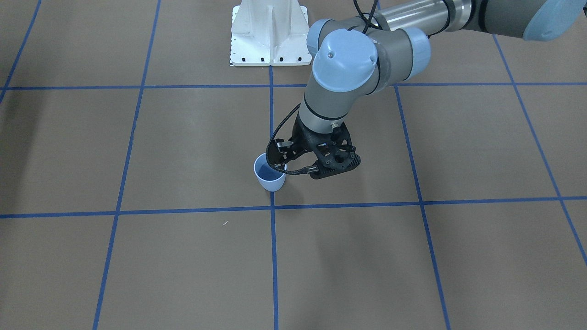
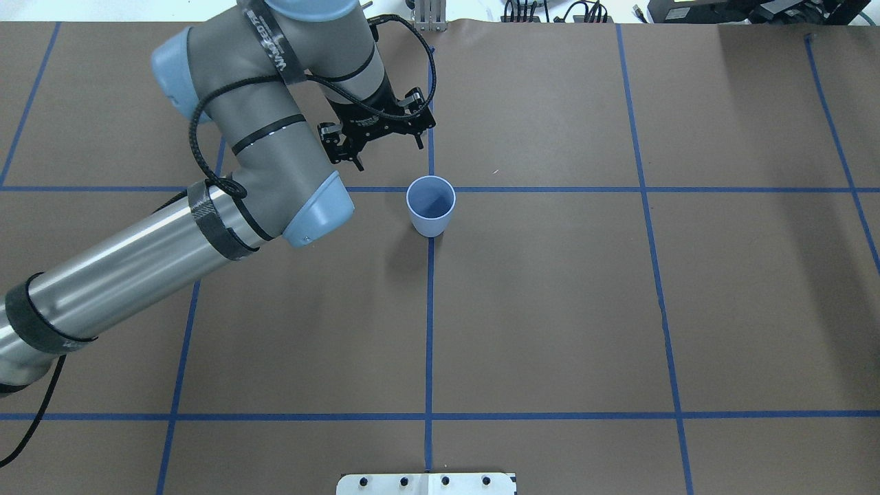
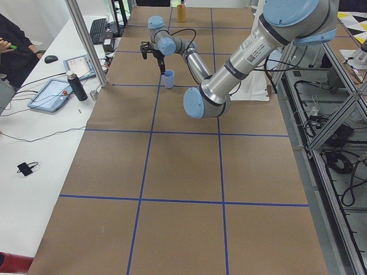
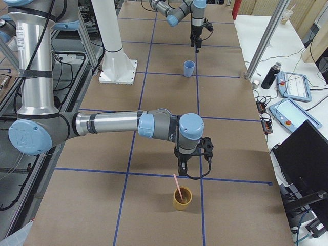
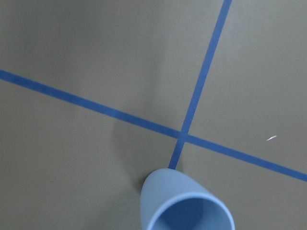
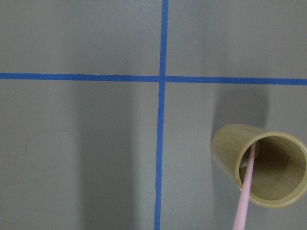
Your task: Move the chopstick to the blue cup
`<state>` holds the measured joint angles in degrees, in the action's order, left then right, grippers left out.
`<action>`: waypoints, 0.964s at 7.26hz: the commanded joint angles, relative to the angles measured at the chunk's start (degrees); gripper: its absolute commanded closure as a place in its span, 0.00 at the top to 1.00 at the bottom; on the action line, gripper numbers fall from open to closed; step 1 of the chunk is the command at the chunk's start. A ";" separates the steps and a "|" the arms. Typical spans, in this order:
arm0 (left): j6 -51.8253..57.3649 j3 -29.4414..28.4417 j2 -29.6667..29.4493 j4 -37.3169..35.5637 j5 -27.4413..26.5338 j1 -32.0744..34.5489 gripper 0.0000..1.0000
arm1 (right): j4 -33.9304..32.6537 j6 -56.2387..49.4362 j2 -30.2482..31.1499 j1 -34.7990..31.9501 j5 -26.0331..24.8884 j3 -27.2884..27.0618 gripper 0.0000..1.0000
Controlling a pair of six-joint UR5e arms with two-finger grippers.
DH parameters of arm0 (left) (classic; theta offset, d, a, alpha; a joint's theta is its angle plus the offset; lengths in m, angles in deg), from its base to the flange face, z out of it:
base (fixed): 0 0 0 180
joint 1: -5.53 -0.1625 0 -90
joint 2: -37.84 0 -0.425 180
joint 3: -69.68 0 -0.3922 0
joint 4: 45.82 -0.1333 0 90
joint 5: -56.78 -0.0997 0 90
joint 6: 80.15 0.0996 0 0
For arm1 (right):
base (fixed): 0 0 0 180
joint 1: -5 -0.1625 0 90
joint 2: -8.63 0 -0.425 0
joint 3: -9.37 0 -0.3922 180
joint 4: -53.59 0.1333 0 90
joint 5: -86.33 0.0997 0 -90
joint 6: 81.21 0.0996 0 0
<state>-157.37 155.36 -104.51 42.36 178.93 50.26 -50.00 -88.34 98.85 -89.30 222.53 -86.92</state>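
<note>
A brown paper-covered table [image 2: 550, 309], ruled into large squares by blue tape lines, fills every view. The blue cup [image 2: 431, 206] stands upright on it at a crossing of two tape lines, open end up, and nothing shows in the part of its inside that can be seen.

The left arm [image 2: 137, 268] stretches its long silver forearm out over the table toward the blue cup. It bends at the wrist joints so that the left gripper [image 2: 388, 152] points down at the table. The gripper hangs above the surface just beside the blue cup, on the cup's side toward the robot's left, touching nothing. In the overhead view its two fingers look spread apart, with nothing between them.

The right arm [image 4: 113, 124] works well apart from the blue cup, at the table's end on the robot's right. Its forearm lies level and its wrist is turned down. The right gripper [image 4: 188, 171] hangs above the table on the blue-cup side of a tan cup [image 4: 182, 199]. Its jaws are spread wide.

The white robot base [image 1: 270, 36] sits at the table edge behind the blue cup.

The chopstick [image 4: 176, 183] stands leaning inside the tan cup, far from the blue cup. Its upper end pokes out over the rim, and nothing grips it.
</note>
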 commanded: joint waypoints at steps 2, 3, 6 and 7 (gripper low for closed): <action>5.12 3.08 1.19 -3.54 0.02 2.46 0.99 | -7.94 2.79 -6.00 -5.63 0.21 8.98 1.00; 5.40 3.52 1.98 -3.45 0.11 3.51 0.99 | -7.86 9.35 -6.71 -5.81 0.56 9.71 1.00; 14.32 10.44 5.66 -10.52 -0.07 7.20 0.99 | -7.50 23.11 -6.54 -5.55 4.57 12.34 1.00; 17.68 13.43 8.37 -12.13 -0.07 8.35 0.99 | -7.42 24.60 -6.11 -5.55 7.48 13.13 1.00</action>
<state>-144.25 165.16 -98.84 33.26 178.90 57.02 -57.43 -66.35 92.41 -94.86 226.49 -74.96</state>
